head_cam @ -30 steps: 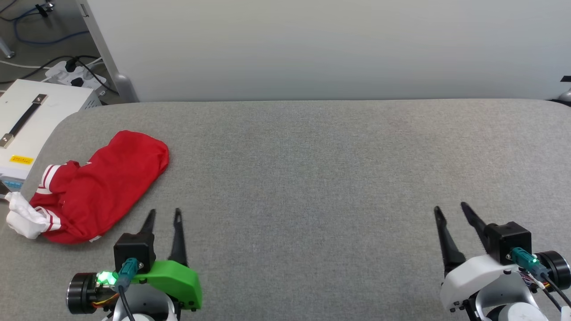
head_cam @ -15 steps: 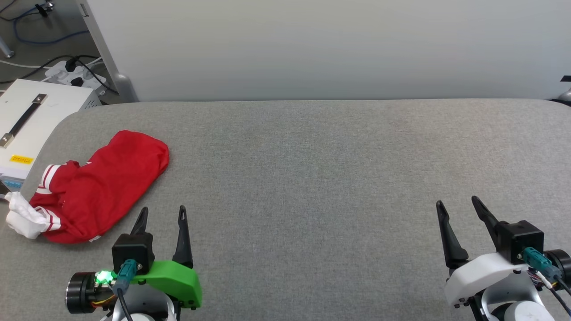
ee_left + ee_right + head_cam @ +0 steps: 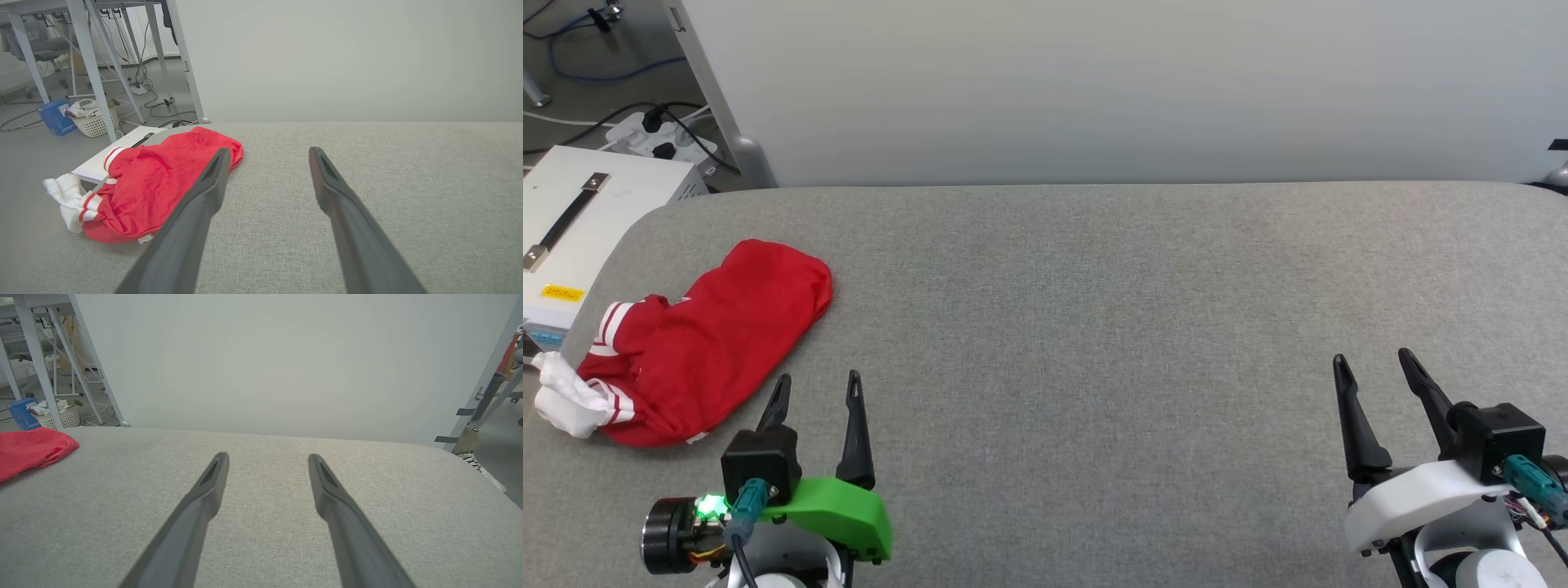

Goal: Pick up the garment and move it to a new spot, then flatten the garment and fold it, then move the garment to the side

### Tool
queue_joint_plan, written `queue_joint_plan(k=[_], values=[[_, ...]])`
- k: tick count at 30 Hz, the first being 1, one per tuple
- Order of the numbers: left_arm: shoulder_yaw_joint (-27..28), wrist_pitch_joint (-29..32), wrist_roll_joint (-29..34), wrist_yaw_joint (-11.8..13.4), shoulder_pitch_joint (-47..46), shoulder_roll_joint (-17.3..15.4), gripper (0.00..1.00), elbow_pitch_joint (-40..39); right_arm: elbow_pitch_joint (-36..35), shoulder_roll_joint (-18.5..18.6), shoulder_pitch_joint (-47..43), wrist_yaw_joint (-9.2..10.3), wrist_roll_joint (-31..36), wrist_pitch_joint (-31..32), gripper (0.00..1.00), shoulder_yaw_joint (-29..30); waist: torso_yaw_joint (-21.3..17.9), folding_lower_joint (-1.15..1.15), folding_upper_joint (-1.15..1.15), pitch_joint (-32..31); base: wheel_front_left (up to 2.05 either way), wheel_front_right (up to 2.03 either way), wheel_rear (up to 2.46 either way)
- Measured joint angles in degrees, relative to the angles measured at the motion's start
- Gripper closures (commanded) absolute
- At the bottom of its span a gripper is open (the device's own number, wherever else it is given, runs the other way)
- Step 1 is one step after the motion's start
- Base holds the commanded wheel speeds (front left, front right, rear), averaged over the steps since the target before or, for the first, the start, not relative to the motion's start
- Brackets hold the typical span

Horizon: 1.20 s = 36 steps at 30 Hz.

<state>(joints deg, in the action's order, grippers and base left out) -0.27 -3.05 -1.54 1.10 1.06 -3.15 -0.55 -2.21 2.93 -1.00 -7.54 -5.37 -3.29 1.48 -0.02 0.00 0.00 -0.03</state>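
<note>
While it lies crumpled at the left edge of the grey fabric table [image 3: 1094,327], the red jersey T-shirt with white striped sleeves [image 3: 711,343] slants near-left to far-right. Left gripper [image 3: 818,381], fingers apart, empty, sits just beside its near side, the nearer; right gripper [image 3: 1372,357], likewise spread, stands well apart.

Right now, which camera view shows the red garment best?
The head view: the whole garment lies in sight, uncovered. The left wrist view shows it closer, but a finger of the left gripper covers part. The right wrist view cuts it off at its left edge.
</note>
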Motion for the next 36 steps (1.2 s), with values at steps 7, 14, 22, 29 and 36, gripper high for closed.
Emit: queue_joint_plan(k=[7, 14, 22, 29, 36], values=[[0.0, -1.0, -0.1, 0.2, 0.0, 0.0, 0.00, 0.1, 0.0, 0.0, -0.1, 0.00, -1.0, -0.6, 0.00, 0.1, 0.0, 0.00, 0.00, 0.1, 0.00, 0.00, 0.00], [-0.2, -1.7, -0.5, 0.5, 0.0, 0.0, 0.00, 0.1, -0.2, 0.0, -0.4, 0.00, -2.1, -1.6, 0.00, 0.1, 0.0, 0.00, 0.00, 0.1, 0.00, 0.00, 0.00], [-0.4, -2.7, -0.6, 0.6, 0.0, 0.0, 0.00, 0.3, -0.3, 0.0, -1.1, 0.00, -3.0, -2.5, 0.00, 0.1, 0.1, 0.00, 0.00, 0.1, 0.00, 0.00, 0.00], [-0.6, -3.5, -1.0, 0.7, 0.1, 0.0, 0.00, 0.9, -0.3, 0.0, -1.4, 0.00, -3.4, -3.4, 0.00, 0.1, 0.1, 0.00, 0.00, 0.1, 0.00, 0.00, 0.00], [-0.7, -4.3, -1.0, 0.7, 0.1, 0.0, 0.00, 1.4, -0.3, 0.0, -1.9, 0.00, -3.7, -4.1, 0.00, 0.2, 0.1, 0.00, 0.00, 0.2, 0.00, 0.00, 0.00]])
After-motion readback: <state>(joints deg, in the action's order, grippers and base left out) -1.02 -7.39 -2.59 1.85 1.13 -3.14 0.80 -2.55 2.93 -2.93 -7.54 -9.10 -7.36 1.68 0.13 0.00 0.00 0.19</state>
